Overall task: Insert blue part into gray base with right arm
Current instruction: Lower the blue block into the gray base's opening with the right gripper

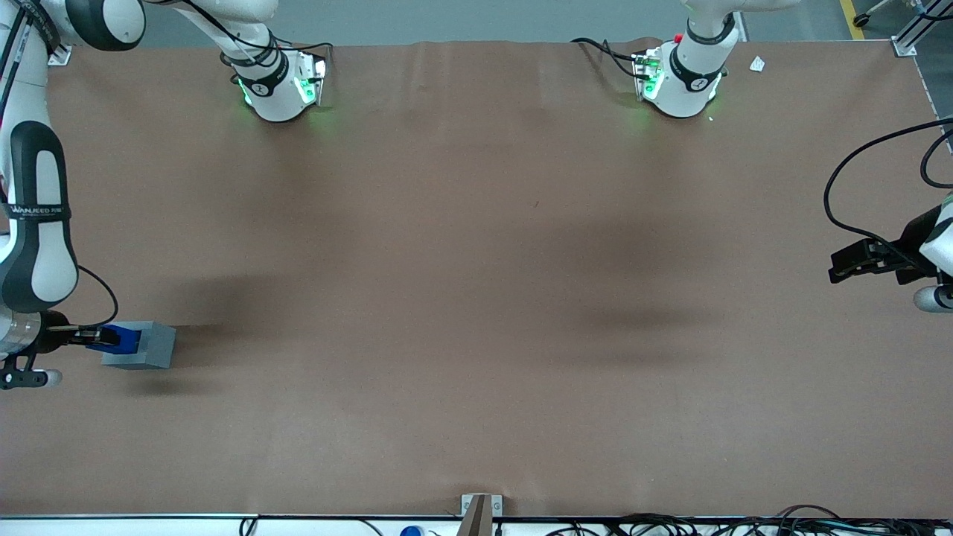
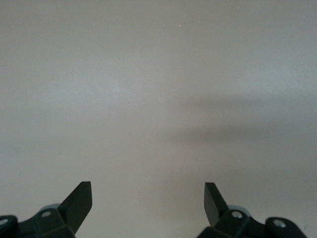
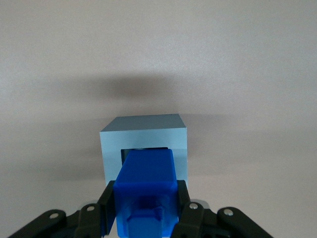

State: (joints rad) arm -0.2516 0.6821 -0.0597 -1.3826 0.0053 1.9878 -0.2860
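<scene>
1. The blue block (image 3: 146,186) looks like hard, light, smooth plastic; I judge it stiff and a bit slippery, best held by its two flat side faces, as it is now.
2. The tool (image 3: 145,210) on the right arm (image 1: 33,223) is clamped on that block, at the gray block's 9 o'clock in the front view.
3. The block's nose sits at the mouth of the recess in the gray block (image 1: 143,346), which hangs above the tabletop (image 1: 476,298) at the working arm's end.
4. Count: one blue block, one gray block.
</scene>
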